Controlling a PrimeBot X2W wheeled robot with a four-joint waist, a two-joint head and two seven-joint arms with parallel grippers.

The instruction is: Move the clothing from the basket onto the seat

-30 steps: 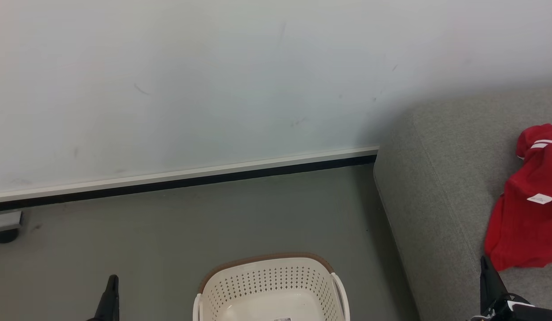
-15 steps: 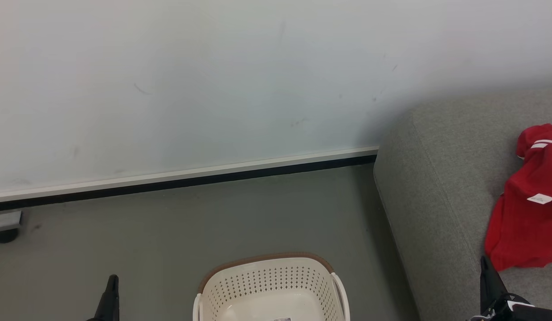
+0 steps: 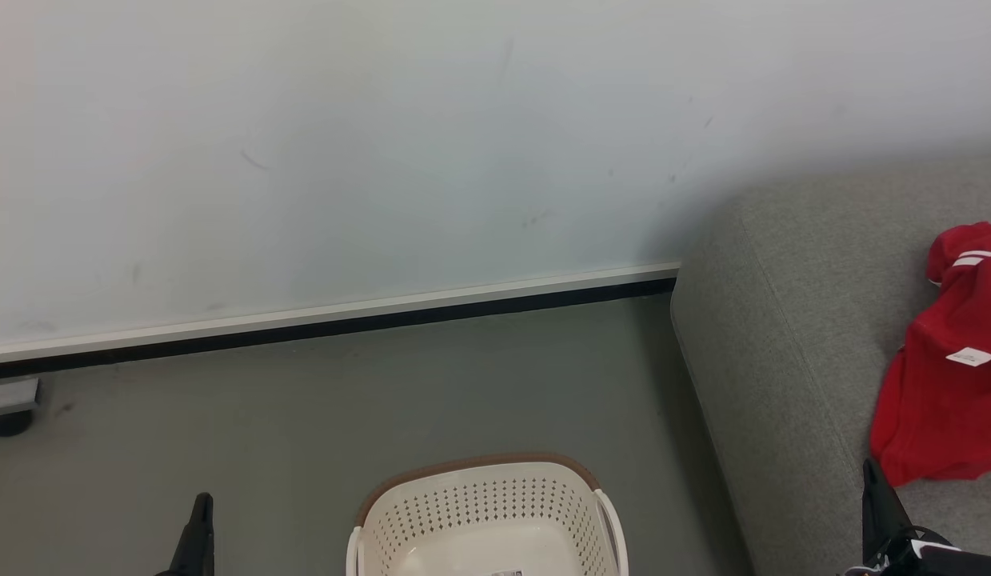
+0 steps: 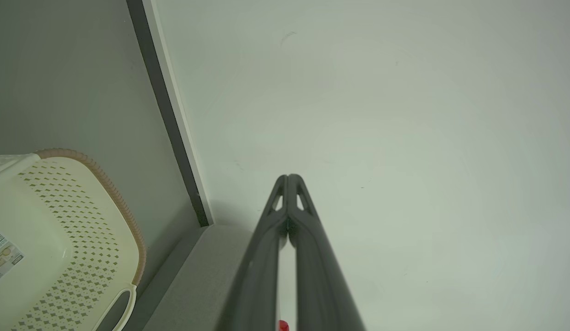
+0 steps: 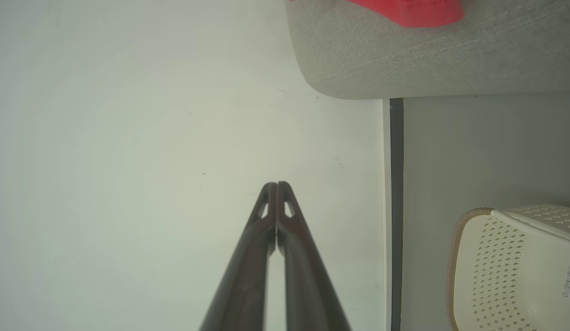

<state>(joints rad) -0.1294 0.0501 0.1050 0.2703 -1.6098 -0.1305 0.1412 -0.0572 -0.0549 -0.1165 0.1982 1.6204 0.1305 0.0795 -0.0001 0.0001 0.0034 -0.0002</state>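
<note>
rising behind basket — scuffed wall, skirting

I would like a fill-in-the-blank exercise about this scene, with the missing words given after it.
1. The clothing lying on the seat is ____ with white stripes.
2. The basket has a ____ rim.
3. The left pincer and the right pincer are both ____, fingertips touching.
Missing words: red; brown; shut.
</note>
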